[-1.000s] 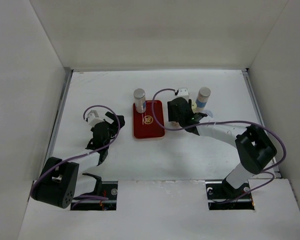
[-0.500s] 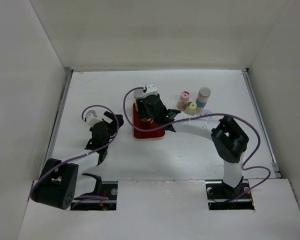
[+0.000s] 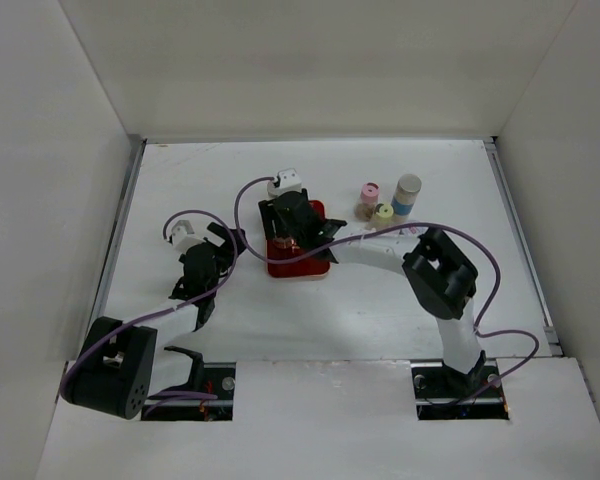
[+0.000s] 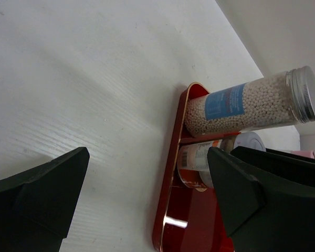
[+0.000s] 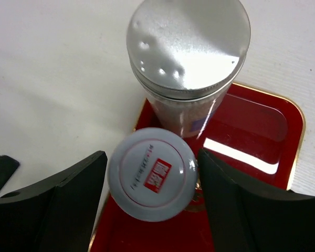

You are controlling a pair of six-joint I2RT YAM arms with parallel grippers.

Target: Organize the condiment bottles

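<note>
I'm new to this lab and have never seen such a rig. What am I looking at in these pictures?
Two robot arms are bolted to a white table. One picture looks down from above; the other two come from a camera on each wrist. The right gripper is opening around a white-capped bottle at the red tray, beside a silver-capped bottle. The left gripper is open and empty. A pink-capped bottle, a yellow-capped bottle and a grey-capped bottle stand on the table.

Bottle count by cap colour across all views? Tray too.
Pink-cap bottle: 1
Yellow-cap bottle: 1
Grey-cap bottle: 1
Silver-cap bottle: 1
White-cap bottle: 1
Red tray: 1
Total: 5 bottles visible, 1 tray.
</note>
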